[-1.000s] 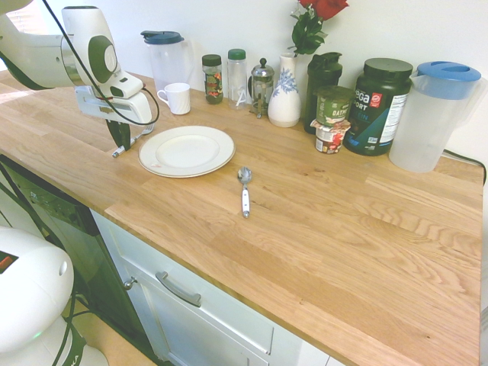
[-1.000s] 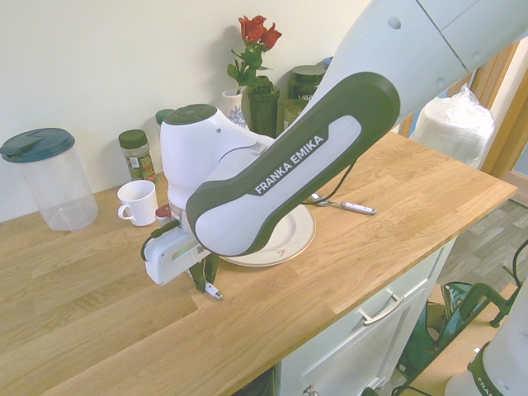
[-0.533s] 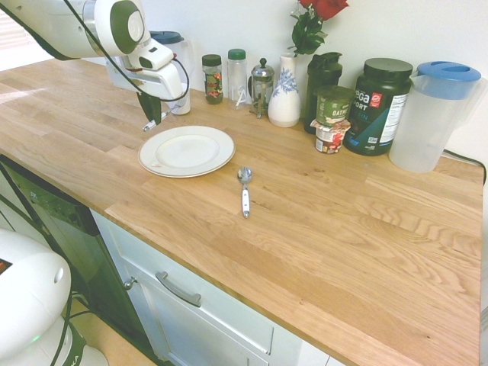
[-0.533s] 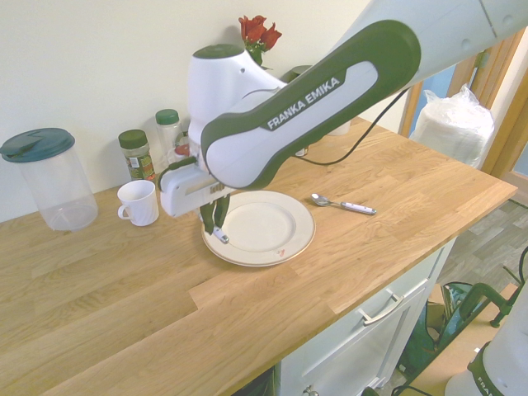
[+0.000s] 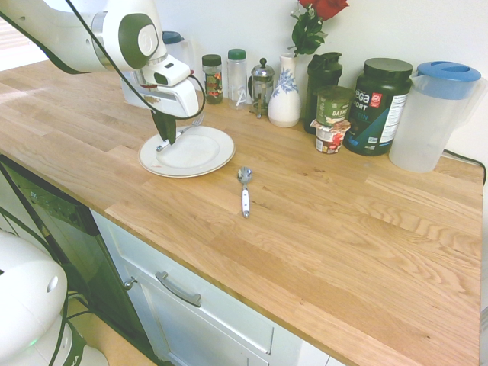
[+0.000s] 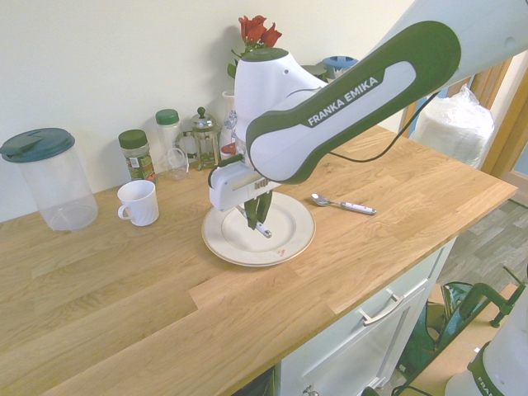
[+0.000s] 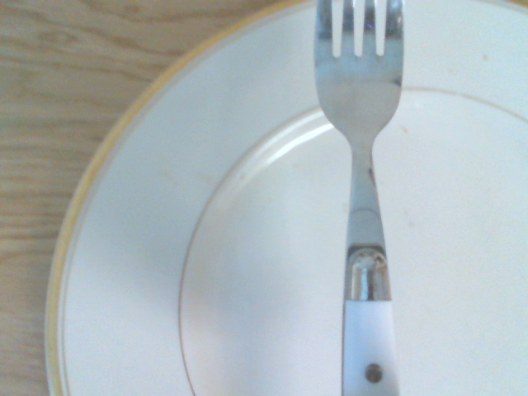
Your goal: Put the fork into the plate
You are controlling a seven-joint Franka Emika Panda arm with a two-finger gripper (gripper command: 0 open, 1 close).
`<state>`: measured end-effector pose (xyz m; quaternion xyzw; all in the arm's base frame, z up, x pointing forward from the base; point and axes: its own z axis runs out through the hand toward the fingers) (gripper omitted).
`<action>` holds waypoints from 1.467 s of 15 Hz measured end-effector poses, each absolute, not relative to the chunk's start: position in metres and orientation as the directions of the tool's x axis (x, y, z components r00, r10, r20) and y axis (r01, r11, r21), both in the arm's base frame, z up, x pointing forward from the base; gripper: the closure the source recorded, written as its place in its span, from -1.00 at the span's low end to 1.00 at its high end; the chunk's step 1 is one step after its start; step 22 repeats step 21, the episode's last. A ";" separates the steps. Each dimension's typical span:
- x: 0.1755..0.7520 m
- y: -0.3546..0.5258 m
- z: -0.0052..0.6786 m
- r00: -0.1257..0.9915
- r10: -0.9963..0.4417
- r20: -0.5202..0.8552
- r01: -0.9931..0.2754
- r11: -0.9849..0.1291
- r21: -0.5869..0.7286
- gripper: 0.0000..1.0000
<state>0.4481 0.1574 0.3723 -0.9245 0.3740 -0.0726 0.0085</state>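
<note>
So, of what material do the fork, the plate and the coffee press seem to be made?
Fork: shiny metal, probably steel, judging by its bright grey reflections; smooth white handle, likely plastic, with a rivet.
Plate: probably glazed ceramic, as the cream surface is glossy with a gold-coloured rim line.
Coffee press: apparently clear glass or plastic within a shiny metal frame.

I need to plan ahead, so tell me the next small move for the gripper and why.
Probably lower the fork a little, then release: the gripper is shut on its white handle, and in both exterior views it hangs over the plate, seemingly not yet resting there.
</note>
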 end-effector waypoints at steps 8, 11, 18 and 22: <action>0.432 0.142 0.348 0.702 -0.704 0.110 -0.705 -0.709 -0.036 -1.00; 0.433 0.141 0.348 0.699 -0.706 0.111 -0.707 -0.706 -0.038 -1.00; 0.433 0.142 0.349 0.697 -0.709 0.111 -0.709 -0.704 -0.047 -1.00; 0.436 0.143 0.356 0.687 -0.718 0.110 -0.715 -0.695 -0.068 -1.00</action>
